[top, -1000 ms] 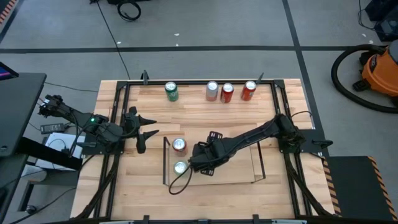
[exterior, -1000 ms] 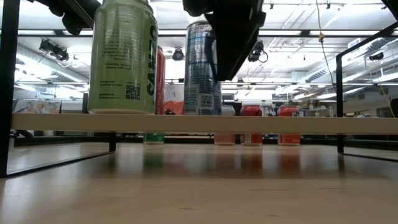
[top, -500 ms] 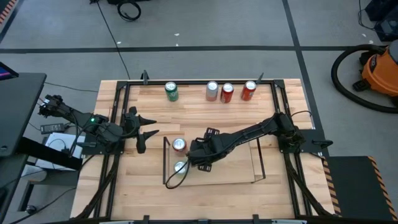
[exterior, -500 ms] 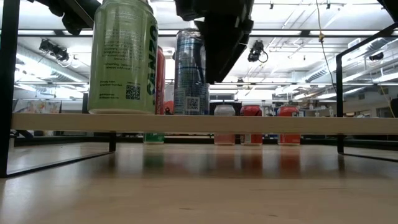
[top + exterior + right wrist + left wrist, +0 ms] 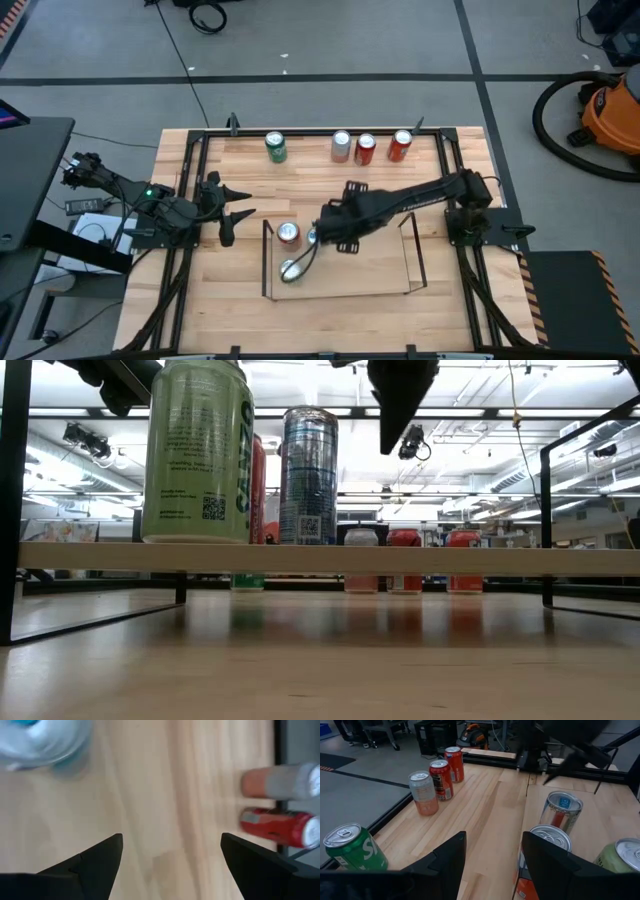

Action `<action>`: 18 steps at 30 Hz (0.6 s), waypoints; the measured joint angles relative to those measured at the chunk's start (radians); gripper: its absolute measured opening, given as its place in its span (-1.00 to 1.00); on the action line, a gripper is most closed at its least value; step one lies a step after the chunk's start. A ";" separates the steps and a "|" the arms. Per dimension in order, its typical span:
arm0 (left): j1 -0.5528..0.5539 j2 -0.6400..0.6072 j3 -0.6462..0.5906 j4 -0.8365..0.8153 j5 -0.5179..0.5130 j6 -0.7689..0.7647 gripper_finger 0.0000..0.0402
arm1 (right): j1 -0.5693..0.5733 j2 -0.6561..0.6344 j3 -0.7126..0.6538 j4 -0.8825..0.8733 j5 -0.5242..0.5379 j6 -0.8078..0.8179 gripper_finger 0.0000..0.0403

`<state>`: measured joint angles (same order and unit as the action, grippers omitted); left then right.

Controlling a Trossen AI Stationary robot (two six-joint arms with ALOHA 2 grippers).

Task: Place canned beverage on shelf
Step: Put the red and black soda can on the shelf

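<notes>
The shelf (image 5: pixel 372 272), thin black rods around a pale wood floor (image 5: pixel 420 559), holds three upright cans on its left part. These are a green can (image 5: pixel 198 450), a red can (image 5: pixel 288 234) behind it, and a blue and silver can (image 5: pixel 308 475). My right gripper (image 5: pixel 328 238) hangs open above the shelf floor, just right of the blue and silver can (image 5: pixel 40 740), with only bare wood between its fingers. It shows at the top of the low view (image 5: pixel 400 400). My left gripper (image 5: pixel 236 215) waits by the table's left edge, its fingers (image 5: pixel 445 865) apart and empty.
Several more cans stand in a row along the table's far edge: a green one (image 5: pixel 275 148), a silver one (image 5: pixel 341 146) and two red ones (image 5: pixel 366 149) (image 5: pixel 400 145). A black frame (image 5: pixel 445 160) borders the tabletop. The shelf's right half is bare wood.
My right gripper has risen and drawn away from the blue and silver can, toward the table's far and right edges, rolling slightly. The can first shifted a little toward the table's left while the gripper was at it. It now stands upright on the shelf.
</notes>
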<state>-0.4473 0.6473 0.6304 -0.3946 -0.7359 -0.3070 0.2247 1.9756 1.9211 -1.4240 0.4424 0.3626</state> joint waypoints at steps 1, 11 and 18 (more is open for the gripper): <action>0.000 0.000 0.000 0.000 0.000 0.001 0.01 | -0.010 -0.006 0.000 0.004 0.011 -0.020 0.73; 0.000 0.000 0.000 -0.020 0.000 0.007 0.01 | -0.164 -0.021 -0.001 0.024 0.045 -0.235 0.73; 0.000 0.000 0.000 -0.083 -0.001 0.006 0.01 | -0.311 -0.026 -0.015 0.044 0.027 -0.347 0.73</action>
<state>-0.4472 0.6476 0.6304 -0.4779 -0.7369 -0.3014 -0.0868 1.9494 1.9057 -1.3804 0.4697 0.0161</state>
